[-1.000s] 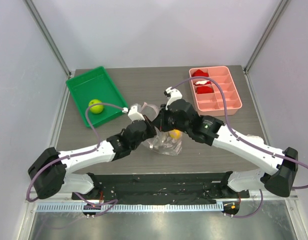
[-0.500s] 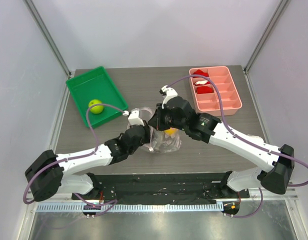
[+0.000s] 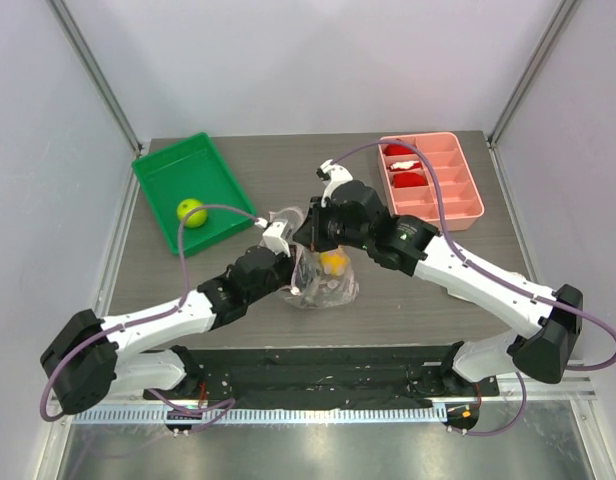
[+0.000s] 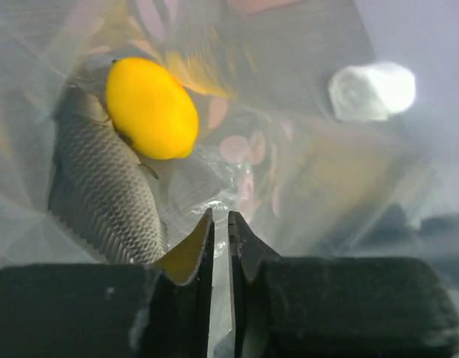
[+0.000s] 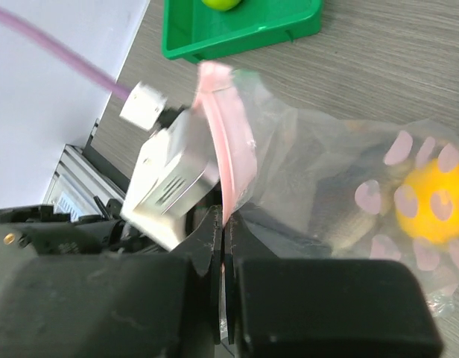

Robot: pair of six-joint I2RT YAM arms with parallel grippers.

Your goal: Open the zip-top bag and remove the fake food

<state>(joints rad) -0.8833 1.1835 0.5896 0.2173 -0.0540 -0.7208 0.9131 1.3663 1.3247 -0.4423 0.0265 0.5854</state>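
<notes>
My left fingers [image 4: 207,235] reach into the zip-top bag [image 3: 323,285]. My right fingers [image 5: 214,224] pinch its pink zip strip [image 5: 228,149]. The yellow fruit [image 4: 151,108] lies inside, below the right fingers' pinch, mid-counter [image 3: 238,180].

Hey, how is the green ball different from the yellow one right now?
Colour: the green ball is lime, the yellow ball yellow-orange.
Place: the green ball lies in the green tray; the yellow ball sits inside the bag.
Cover: the green ball is in the open; the yellow ball is behind plastic pinched by the right gripper.
Both are small, round and smooth.
</notes>
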